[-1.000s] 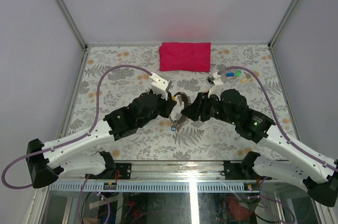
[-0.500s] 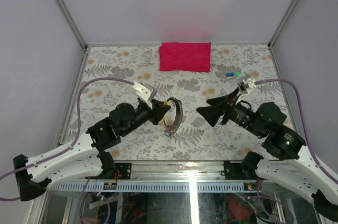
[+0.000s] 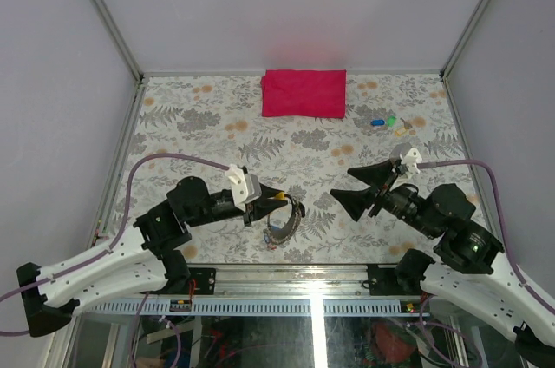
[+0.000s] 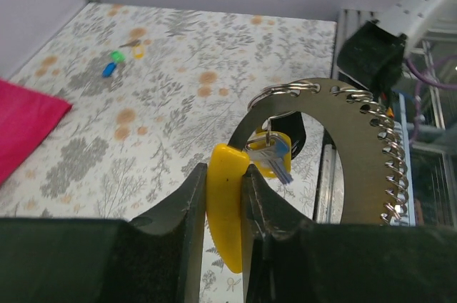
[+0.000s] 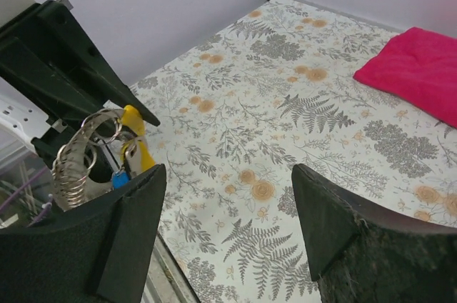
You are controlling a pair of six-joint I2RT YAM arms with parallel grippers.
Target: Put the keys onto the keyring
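The keyring [image 4: 284, 91], one thin silvery wire loop, sits at the top of a curved metal plate [image 4: 360, 146] whose outer edge carries a row of small wire loops. The bunch hangs in the air over the near part of the worktop [image 3: 199, 125]. Below the loop hangs one blue-headed key [image 4: 277, 157], just beside a yellow tag [image 4: 223, 206].

The left end effector [image 4: 224, 199] is closed on that yellow tag, one finger pressed to each side, and so carries the whole bunch.

The right end effector [image 3: 341, 184] stands apart from the bunch, across from it. Its two fingers [image 5: 132, 235] are spread wide with nothing between them.

Far off, near the back right of the worktop, lie the loose keys [image 3: 388, 123]. Three coloured heads show there, one blue, one green and one yellow, close together.

One red cloth [image 3: 303, 92] lies flat at the back edge, well apart from both end effectors.
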